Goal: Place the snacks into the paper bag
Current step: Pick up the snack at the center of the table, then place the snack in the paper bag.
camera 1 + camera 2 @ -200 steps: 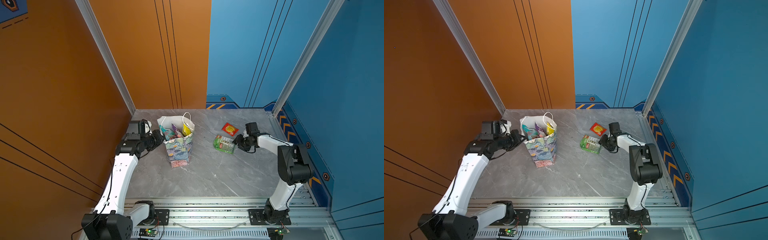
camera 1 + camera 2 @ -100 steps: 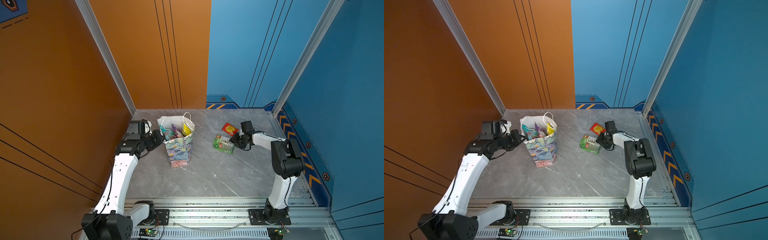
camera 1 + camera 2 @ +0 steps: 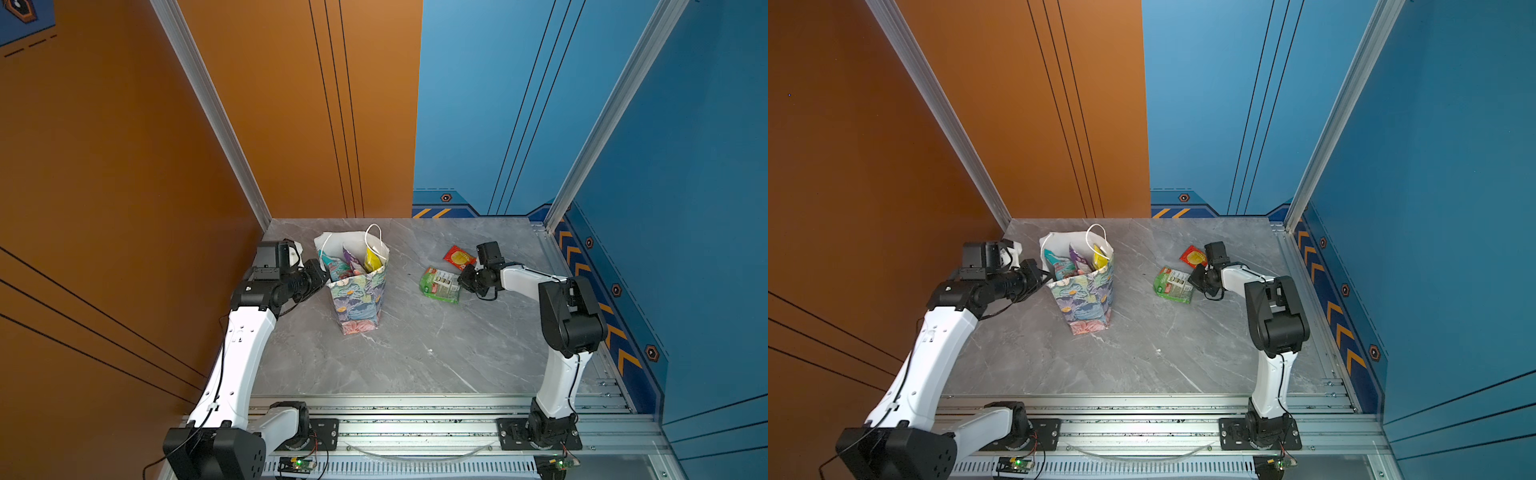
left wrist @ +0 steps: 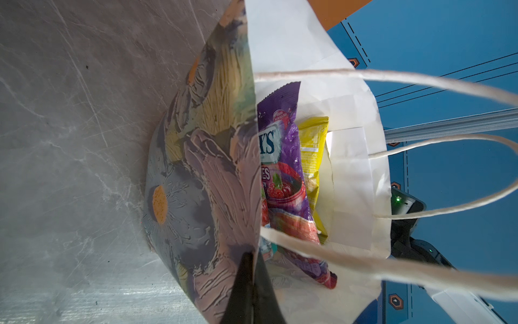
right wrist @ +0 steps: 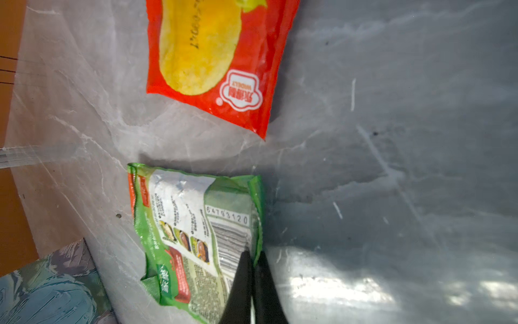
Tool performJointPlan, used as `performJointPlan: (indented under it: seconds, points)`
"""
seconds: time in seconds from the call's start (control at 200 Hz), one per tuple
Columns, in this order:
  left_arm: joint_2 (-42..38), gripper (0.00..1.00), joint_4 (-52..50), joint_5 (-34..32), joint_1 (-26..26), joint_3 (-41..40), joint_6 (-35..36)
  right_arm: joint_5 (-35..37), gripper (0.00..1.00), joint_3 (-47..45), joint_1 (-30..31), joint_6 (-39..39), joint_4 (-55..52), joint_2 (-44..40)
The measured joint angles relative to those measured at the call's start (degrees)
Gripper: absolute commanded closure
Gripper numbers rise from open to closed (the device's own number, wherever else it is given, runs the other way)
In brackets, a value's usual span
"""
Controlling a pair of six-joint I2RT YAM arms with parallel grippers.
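Note:
The flowered paper bag (image 3: pixel 359 293) (image 3: pixel 1088 297) stands upright at the back left of the table. My left gripper (image 4: pixel 253 255) (image 3: pixel 326 276) is shut on the bag's near rim. Inside the paper bag (image 4: pixel 196 182) stand a purple packet (image 4: pixel 283 168), a yellow one (image 4: pixel 312 148) and a teal one (image 3: pixel 332 264). A green packet (image 3: pixel 440 284) (image 3: pixel 1173 284) (image 5: pixel 190 238) lies flat on the table to the bag's right. My right gripper (image 5: pixel 254 254) (image 3: pixel 462 279) (image 3: pixel 1192 277) is shut on its right edge. Just behind it lies a small red packet (image 3: pixel 458 257) (image 3: pixel 1192 256) (image 5: pixel 213 56).
The grey marble table (image 3: pixel 415 353) is walled by orange panels on the left and blue panels behind and on the right. A metal rail (image 3: pixel 415 419) carrying both arm bases runs along the front edge. The bag's white cord handles (image 4: pixel 420 81) arch over its mouth.
The right gripper has moved left to the green packet's edge and shut on it, and the right arm's elbow has swung in. The left arm and bag have not moved.

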Motion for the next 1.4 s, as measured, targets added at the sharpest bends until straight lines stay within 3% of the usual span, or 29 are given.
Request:
performJointPlan:
  seconds: [0.365,0.721,1.141,1.401]
  points:
    - [0.0,1.0,0.0,0.0,0.0,0.0,0.0,-0.3,1.0,5.2,4.1,-0.5,-3.9,-11.2]
    - [-0.2,1.0,0.0,0.0,0.0,-0.1,0.0,0.3,1.0,16.5,8.7,-2.1,-8.4,-14.7]
    - [-0.2,1.0,0.0,0.1,0.2,-0.2,0.0,1.8,1.0,33.3,12.8,-2.2,-10.1,-13.8]
    - [-0.2,1.0,0.0,0.3,0.2,-0.4,0.0,1.6,1.0,54.7,15.6,-3.5,-12.6,-1.9]
